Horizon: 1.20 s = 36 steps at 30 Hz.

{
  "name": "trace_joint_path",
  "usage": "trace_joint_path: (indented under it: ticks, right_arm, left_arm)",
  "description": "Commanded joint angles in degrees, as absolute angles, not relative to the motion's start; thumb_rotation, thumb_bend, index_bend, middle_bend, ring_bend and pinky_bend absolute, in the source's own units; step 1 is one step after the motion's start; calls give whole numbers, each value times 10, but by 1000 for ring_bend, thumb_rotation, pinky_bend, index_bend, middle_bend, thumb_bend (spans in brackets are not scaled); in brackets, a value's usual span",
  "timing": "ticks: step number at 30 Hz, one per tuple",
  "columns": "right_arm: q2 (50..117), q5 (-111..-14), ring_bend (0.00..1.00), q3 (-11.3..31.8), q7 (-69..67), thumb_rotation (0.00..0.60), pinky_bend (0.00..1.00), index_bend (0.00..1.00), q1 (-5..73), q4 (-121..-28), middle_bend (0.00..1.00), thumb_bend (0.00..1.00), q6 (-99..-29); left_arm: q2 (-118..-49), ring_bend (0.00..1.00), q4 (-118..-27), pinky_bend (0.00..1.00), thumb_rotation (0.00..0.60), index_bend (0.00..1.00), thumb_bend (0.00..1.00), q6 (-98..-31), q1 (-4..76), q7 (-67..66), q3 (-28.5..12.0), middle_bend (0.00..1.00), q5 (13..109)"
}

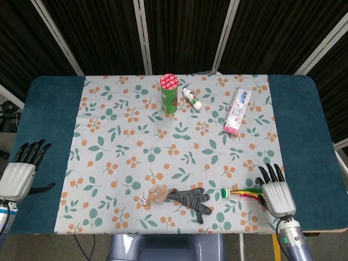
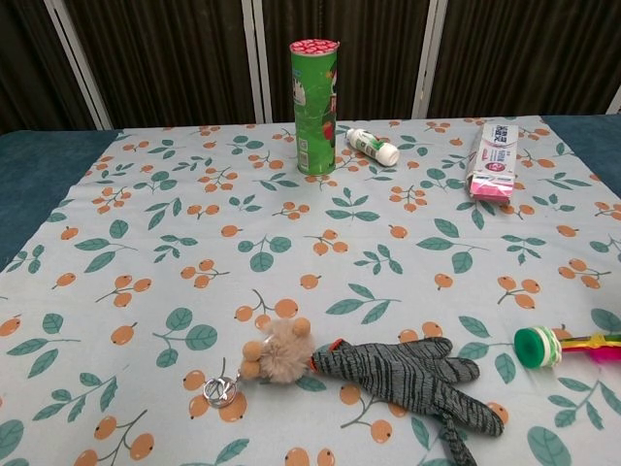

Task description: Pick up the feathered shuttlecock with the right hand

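The feathered shuttlecock (image 1: 242,192) lies flat near the front right of the patterned cloth, its green base (image 2: 537,347) pointing left and its red, yellow and green feathers trailing right. My right hand (image 1: 276,191) is open with fingers apart, back up, over the feather end; whether it touches the feathers cannot be told. It does not show in the chest view. My left hand (image 1: 20,172) stays open at the table's front left edge, far from the shuttlecock.
A striped grey glove (image 1: 191,199) and a furry keychain (image 1: 157,193) lie just left of the shuttlecock. Further back are a green can (image 1: 169,93), a small white bottle (image 1: 192,98) and a toothpaste box (image 1: 238,110).
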<state>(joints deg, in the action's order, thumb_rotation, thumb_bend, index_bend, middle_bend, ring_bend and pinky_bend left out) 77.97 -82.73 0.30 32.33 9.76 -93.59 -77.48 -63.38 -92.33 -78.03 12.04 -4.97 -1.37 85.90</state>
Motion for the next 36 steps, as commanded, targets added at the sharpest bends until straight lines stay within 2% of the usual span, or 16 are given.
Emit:
trace_joint_path:
  ticks: [1, 18, 36]
  right_arm:
    - [786, -824, 0, -1, 337, 600, 0, 404, 96, -934, 116, 245, -772]
    - [792, -799, 0, -6, 379, 600, 0, 390, 81, -935, 116, 244, -782]
    - [823, -771, 0, 5, 408, 600, 0, 392, 76, -897, 116, 243, -788]
  left_arm:
    - [-634, 0, -923, 0, 527, 53, 113, -780, 120, -49, -14, 0, 859]
    - [-633, 0, -923, 0, 529, 53, 114, -780, 120, -48, -13, 0, 860]
    - [-633, 0, -923, 0, 530, 54, 112, -779, 121, -46, -13, 0, 860]
